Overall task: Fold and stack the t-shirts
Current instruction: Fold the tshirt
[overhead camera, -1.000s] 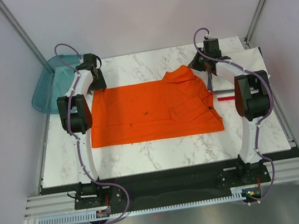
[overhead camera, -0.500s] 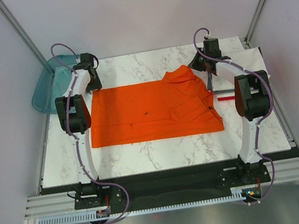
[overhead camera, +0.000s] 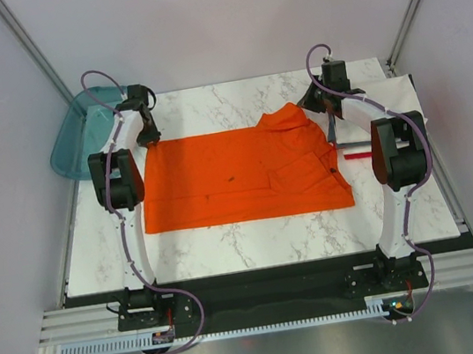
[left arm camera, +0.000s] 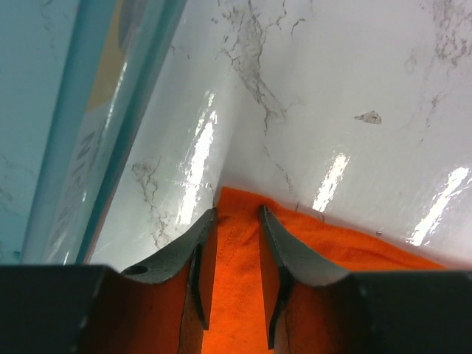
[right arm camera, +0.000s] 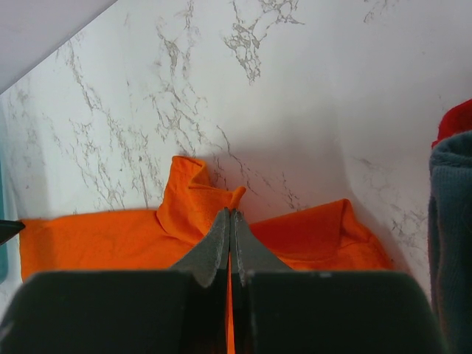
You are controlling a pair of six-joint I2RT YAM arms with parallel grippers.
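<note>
Your right gripper (right arm camera: 229, 215) has its two dark fingers pressed flat together, with a thin strip of the bright orange cloth t-shirt (right arm camera: 96, 243) between them. The cloth puckers upward just past the tips on the white marble-patterned table (right arm camera: 332, 88). At your right edge sits a grey folded cloth (right arm camera: 451, 221), with a red cloth (right arm camera: 453, 122) behind it.

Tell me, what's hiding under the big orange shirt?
The orange shirt lies mostly flat on the white marble table, which shows all around it. The cloth covers everything directly beneath, so whether anything else is under there cannot be seen.
</note>
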